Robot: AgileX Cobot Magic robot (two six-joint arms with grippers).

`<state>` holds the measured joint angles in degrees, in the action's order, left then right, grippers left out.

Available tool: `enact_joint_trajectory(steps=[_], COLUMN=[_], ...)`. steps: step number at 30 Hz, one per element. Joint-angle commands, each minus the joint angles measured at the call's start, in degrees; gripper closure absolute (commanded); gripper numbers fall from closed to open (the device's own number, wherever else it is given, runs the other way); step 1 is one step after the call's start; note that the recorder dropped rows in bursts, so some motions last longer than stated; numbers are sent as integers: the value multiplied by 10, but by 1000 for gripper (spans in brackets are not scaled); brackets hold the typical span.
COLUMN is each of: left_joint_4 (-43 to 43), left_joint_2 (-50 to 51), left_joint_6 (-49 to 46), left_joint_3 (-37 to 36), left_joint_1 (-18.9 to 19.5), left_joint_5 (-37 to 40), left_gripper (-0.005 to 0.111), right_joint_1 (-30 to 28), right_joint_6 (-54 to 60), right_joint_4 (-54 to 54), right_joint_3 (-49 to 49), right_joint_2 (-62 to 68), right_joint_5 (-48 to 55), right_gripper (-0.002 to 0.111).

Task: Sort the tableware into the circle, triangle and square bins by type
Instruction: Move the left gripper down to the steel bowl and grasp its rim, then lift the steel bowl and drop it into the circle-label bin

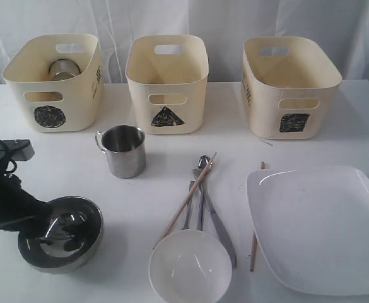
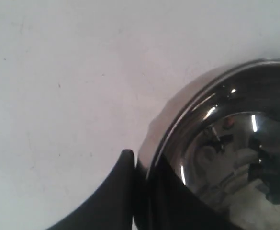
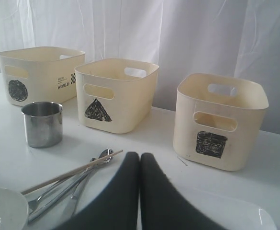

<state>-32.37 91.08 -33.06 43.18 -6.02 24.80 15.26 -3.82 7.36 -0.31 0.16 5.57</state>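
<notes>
At the front left, a steel bowl (image 1: 61, 233) (image 2: 226, 143) sits on the table. My left gripper (image 1: 38, 235) (image 2: 142, 165) is shut on its rim, one finger outside and one inside. One steel mug (image 1: 124, 150) (image 3: 42, 123) stands in front of the bins, and another mug (image 1: 63, 68) lies in the circle bin (image 1: 52, 95). The spoon, fork and knife (image 1: 203, 189) lie together under a chopstick (image 1: 187, 199). The white bowl (image 1: 190, 266), the square plate (image 1: 316, 227) and a second chopstick (image 1: 255, 246) are at the front. My right gripper (image 3: 140, 158) is shut and empty, and is out of the exterior view.
The triangle bin (image 1: 167, 85) and the square bin (image 1: 291, 88) stand along the back beside the circle bin, against a white curtain. The left arm's black cabling (image 1: 1, 158) lies near the table's left edge.
</notes>
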Motion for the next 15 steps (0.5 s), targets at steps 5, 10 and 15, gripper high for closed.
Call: enact_joint_trajectory(steps=[5,10,15], left_joint_4=[34,85,134], left_joint_2=[-72,-93,-33], left_joint_6=[29,29,86], left_joint_3=[126,250,387], left_joint_1=[-3,-3,34], left_joint_5=[52,20,-35], left_gripper=[107,107,107], right_joint_1=[-3,-3,-3], right_joint_6=[2,2,2], right_joint_4=[-1,-1,-1], right_joint_3=[3,3,3], right_joint_2=[-2,-2,-2], right_joint_5=[-5,-5,-5], right_gripper=[108,108,108])
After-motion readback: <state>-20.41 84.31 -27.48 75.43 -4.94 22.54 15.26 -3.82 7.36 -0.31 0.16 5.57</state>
